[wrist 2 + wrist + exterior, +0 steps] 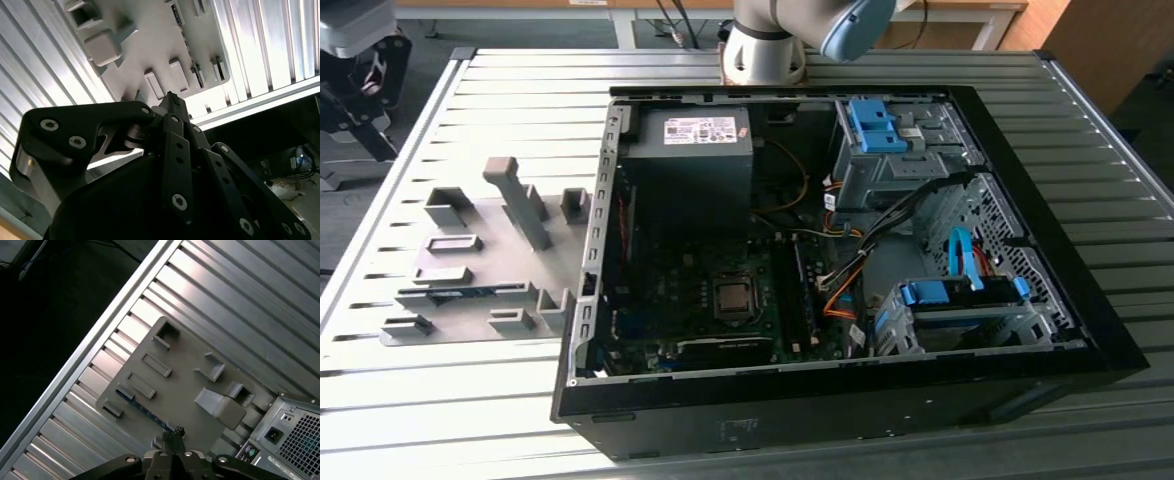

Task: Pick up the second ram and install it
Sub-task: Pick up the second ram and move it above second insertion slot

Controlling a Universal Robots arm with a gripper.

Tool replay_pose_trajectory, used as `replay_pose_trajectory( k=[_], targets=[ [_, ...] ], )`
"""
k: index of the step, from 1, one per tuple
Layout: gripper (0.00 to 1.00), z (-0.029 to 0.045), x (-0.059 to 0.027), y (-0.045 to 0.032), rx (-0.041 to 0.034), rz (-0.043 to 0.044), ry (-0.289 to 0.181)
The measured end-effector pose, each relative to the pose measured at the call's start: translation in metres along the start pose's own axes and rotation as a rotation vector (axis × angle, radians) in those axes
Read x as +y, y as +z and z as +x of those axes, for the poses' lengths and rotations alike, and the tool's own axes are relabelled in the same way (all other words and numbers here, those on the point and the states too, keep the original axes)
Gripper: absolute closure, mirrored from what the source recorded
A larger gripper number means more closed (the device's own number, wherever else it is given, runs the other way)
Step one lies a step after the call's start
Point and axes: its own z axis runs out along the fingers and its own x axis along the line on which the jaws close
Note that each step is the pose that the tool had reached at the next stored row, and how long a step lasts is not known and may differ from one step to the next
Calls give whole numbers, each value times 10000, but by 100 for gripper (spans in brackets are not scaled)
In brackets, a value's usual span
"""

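Evidently the second ram (pixel 144 411), a long thin blue circuit-board stick, has not been lifted. It sits in the flat grey plastic fixture plate (pixel 185 365), seemingly on its long edge between small raised blocks (pixel 141 385), so the first wrist view shows it as a narrow blue line. In the exterior view the same stick (pixel 458 293) lies at the lower left of the frame, in the lower part of the plate.

I judge it to be light and stiff but fragile. It is a thin board that should not be bent or twisted, with small chips on its faces and a contact edge best left untouched. The sensible hold would be across its 2 flat faces near the middle of the upper long edge. Force should be modest and the stick kept level so it cannot tilt between the pads.

The black 2-finger gripper (pixel 174 432) hangs above the plate, apart from the stick. Its fingertips look pressed together with nothing between them, and the second wrist view shows the gripper (pixel 172 99) the same way.

Around the plate spreads the ribbed aluminium table (pixel 494 100). To the exterior view's right of the plate stands the open black computer case (pixel 1067 300), its dark motherboard (pixel 680 290) exposed. The silver arm base (pixel 767 50) rises at the top centre of the frame.
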Motion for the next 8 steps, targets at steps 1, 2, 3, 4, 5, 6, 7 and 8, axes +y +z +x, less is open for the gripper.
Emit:
replay_pose_trajectory(
  k=[1, 2, 3, 4, 5, 6, 7, 8],
  targets=[
    [89, 0, 0, 0, 6, -3, -161],
    [89, 0, 0, 0, 11, -7, -353],
    [89, 0, 0, 1, 18, -9, -533],
    [89, 0, 0, 2, 23, -13, -712],
    [89, 0, 0, 2, 29, -17, -893],
    [89, 0, 0, 2, 36, -20, -1071],
    [89, 0, 0, 4, 41, -23, -1252],
    [89, 0, 0, 5, 47, -26, -1431]
  ],
)
